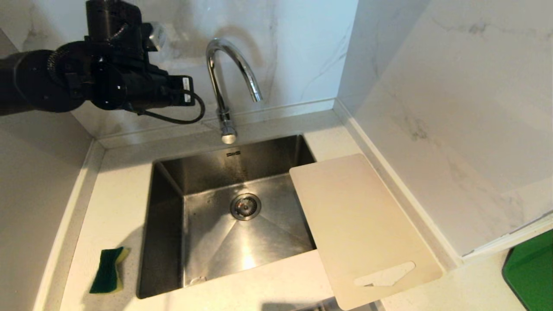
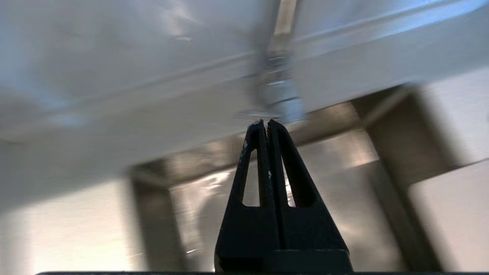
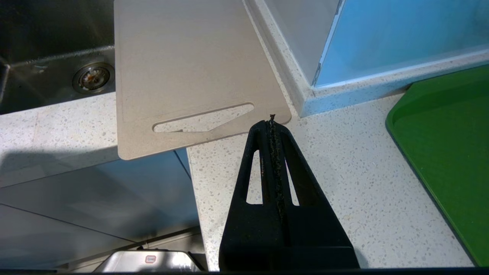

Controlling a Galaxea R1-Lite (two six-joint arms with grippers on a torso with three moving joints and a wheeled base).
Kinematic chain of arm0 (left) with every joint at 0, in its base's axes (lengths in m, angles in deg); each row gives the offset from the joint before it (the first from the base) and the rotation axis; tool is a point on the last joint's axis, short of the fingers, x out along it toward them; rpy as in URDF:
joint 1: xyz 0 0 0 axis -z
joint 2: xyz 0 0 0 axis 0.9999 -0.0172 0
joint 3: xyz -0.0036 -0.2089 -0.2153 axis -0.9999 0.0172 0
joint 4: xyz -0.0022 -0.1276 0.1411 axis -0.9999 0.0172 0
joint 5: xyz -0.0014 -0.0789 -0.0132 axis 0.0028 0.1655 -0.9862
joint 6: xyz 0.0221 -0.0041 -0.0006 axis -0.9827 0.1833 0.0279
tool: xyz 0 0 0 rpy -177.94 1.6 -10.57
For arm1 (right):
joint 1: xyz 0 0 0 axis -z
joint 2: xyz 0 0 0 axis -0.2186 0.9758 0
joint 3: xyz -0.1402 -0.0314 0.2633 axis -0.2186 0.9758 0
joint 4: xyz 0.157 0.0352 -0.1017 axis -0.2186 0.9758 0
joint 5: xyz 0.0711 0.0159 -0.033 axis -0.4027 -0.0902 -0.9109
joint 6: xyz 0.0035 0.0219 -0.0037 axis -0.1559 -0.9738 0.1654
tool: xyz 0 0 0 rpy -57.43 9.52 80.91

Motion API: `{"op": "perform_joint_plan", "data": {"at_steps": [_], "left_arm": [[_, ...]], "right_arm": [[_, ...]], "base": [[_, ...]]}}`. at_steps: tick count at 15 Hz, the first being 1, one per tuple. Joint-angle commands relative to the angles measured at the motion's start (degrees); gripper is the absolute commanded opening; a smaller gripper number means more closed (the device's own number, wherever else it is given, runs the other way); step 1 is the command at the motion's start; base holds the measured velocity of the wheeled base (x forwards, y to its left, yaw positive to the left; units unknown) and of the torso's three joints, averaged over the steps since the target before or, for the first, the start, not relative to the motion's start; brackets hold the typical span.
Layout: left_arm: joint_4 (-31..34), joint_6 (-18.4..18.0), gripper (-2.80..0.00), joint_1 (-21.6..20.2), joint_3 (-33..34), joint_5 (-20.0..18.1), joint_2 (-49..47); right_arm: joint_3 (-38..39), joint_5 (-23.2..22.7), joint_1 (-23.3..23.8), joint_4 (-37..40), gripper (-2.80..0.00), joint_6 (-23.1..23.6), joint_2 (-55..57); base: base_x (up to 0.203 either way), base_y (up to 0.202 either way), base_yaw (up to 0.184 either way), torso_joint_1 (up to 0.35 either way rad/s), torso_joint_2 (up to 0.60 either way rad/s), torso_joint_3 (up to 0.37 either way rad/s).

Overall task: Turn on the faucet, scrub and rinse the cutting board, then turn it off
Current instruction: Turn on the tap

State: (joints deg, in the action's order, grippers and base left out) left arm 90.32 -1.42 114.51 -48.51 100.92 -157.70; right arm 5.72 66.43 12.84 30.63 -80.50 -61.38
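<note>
Currently the left claw [image 2: 266, 123] is pinched fully together with nothing in it, tips close before the blurred base of the faucet [image 1: 224, 86], above the back rim of the sink [image 1: 168, 242]; contact cannot be told. Left arm hangs high at the head view's upper left. Right claw [image 3: 272, 121] also pressed closed and empty, hovering over the speckled surface [image 3: 344, 191] just by the cutting board [image 1: 358, 224]. Board lies flat right of the sink, one long edge overhanging the basin, handle slot at the near end. Green-yellow sponge [image 1: 108, 270] sits left of the sink. Green tray [image 3: 450, 145] at far right.
</note>
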Motion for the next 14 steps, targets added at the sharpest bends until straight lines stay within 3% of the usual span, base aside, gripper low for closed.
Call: {"op": "perform_joint_plan", "data": {"at_steps": [1,4,7,14], "left_arm": [[-4.46,2.9,-2.8,0.85,-0.02,-0.01,-4.89],[-9.25,7.27,-2.8,1.79,-0.03,1.92,-8.03],[-10.95,7.57,-2.8,1.66,-0.04,4.1,-10.16],[-14.6,7.19,-2.8,1.75,-1.07,13.0,-14.1]], "right_arm": [[0.0,0.04,-0.03,-0.04,-2.8,-0.04,0.0],[0.04,0.04,-0.03,-0.04,-2.8,0.0,0.0],[0.09,0.03,-0.03,-0.04,-2.8,-0.04,0.0],[0.09,0.04,-0.03,-0.04,-2.8,0.0,0.0]], "base": [[0.0,0.0,0.0,0.0,0.0,0.0],[0.0,0.0,0.0,0.0,0.0,0.0],[0.0,0.0,0.0,0.0,0.0,0.0],[0.0,0.0,0.0,0.0,0.0,0.0]]}}
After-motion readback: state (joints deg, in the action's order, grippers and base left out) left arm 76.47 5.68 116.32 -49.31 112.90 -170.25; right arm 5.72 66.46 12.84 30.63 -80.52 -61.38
